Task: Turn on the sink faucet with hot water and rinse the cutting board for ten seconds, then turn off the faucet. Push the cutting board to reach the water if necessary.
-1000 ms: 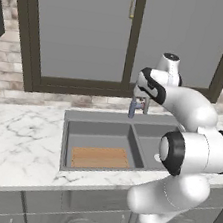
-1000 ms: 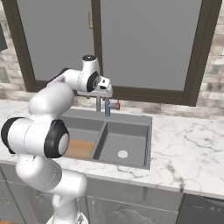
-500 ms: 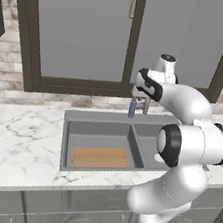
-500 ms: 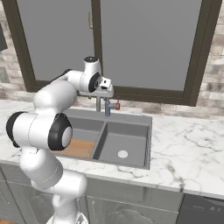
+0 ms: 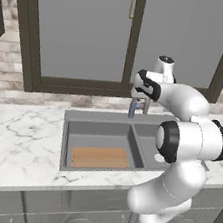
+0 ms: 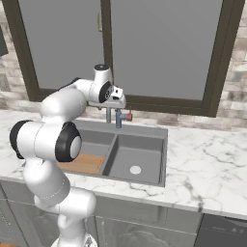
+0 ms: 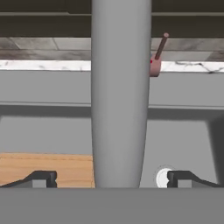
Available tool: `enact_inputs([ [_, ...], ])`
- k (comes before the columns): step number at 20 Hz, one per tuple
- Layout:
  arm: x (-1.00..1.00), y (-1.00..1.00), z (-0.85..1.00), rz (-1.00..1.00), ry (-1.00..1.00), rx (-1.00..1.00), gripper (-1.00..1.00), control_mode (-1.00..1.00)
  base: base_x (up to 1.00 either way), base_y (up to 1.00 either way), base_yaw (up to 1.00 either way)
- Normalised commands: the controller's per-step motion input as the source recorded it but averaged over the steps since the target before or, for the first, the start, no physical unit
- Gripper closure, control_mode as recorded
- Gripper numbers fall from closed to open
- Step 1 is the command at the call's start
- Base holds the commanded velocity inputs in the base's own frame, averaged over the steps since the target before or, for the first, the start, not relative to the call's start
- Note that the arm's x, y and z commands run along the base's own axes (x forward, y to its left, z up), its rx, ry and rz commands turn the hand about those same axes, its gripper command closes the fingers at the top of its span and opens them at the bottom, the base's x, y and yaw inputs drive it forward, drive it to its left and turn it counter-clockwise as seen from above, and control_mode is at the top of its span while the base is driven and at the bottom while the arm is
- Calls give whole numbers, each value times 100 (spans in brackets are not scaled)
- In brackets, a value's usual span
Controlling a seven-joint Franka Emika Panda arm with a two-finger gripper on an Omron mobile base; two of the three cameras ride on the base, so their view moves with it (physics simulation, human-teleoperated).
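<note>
The pincer (image 7: 109,179) hangs released, its two tips spread wide on either side of the sink faucet (image 7: 119,96), gripping nothing. Below it, the cutting board (image 5: 100,158), light-brown wood with lengthwise grooves, lies flat at the front of the larger basin of the dark grey sink (image 5: 98,131). Just behind the tall grey spout, the small reddish lever (image 7: 156,57) stands at the counter (image 5: 20,140) edge. No stream runs, so the step in hand looks like turning on hot water; next, the pincer likely must reach past the spout to nudge that lever.
</note>
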Motion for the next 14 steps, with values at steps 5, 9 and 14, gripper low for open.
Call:
enact_inputs([
  [5, 1, 2, -23, 0, 0, 0, -100, -100, 0, 0, 0],
  [9, 3, 13, -36, 0, 0, 0, -100, -100, 0, 0, 0],
  [14, 9, 24, -45, 0, 0, 0, -100, -100, 0, 0, 0],
])
